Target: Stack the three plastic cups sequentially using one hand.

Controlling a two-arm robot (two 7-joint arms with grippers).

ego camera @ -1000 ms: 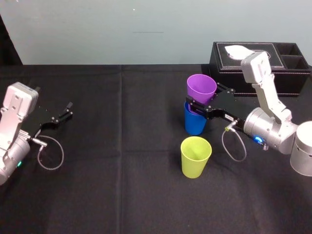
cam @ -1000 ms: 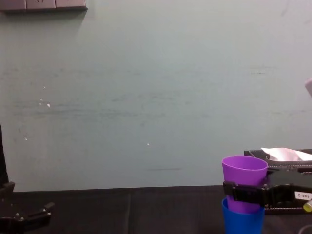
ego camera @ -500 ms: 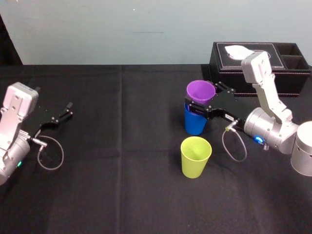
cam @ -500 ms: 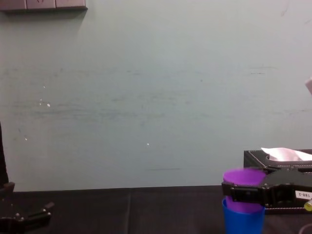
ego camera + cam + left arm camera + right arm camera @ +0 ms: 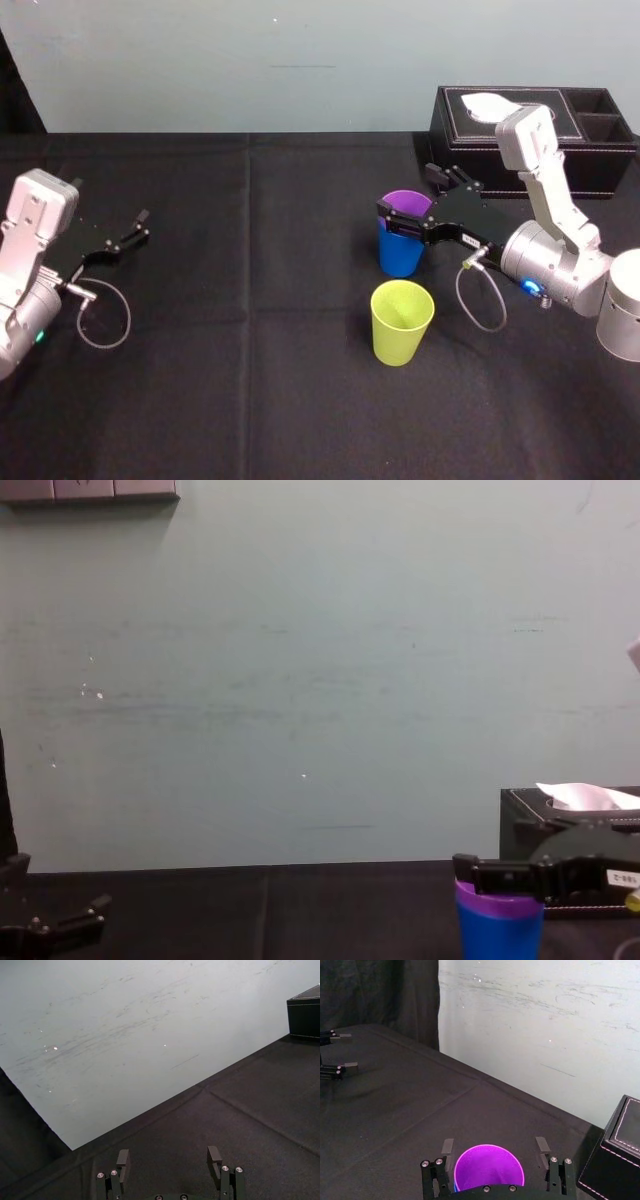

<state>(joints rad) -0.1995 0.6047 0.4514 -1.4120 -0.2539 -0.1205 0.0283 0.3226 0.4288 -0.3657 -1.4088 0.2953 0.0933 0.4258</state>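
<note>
The purple cup [image 5: 410, 204] sits nested deep inside the blue cup [image 5: 400, 255], which stands upright right of centre on the black cloth. My right gripper [image 5: 405, 190] straddles the purple rim. In the right wrist view a gap shows between each finger and the purple cup [image 5: 489, 1170], so the right gripper [image 5: 494, 1146] is open. From the chest, only a purple band [image 5: 497, 900] shows above the blue cup [image 5: 498, 935]. The yellow-green cup [image 5: 402, 320] stands alone just in front of the pair. My left gripper [image 5: 130, 232] is parked open at the far left.
A black tissue box [image 5: 530, 125] with a white tissue sits at the back right, just behind the right arm. The table is covered in black cloth [image 5: 250, 350]. A pale wall [image 5: 300, 680] rises behind.
The purple cup dropped from above the blue cup down into it. My right gripper opened and let it go. The left arm has not moved.
</note>
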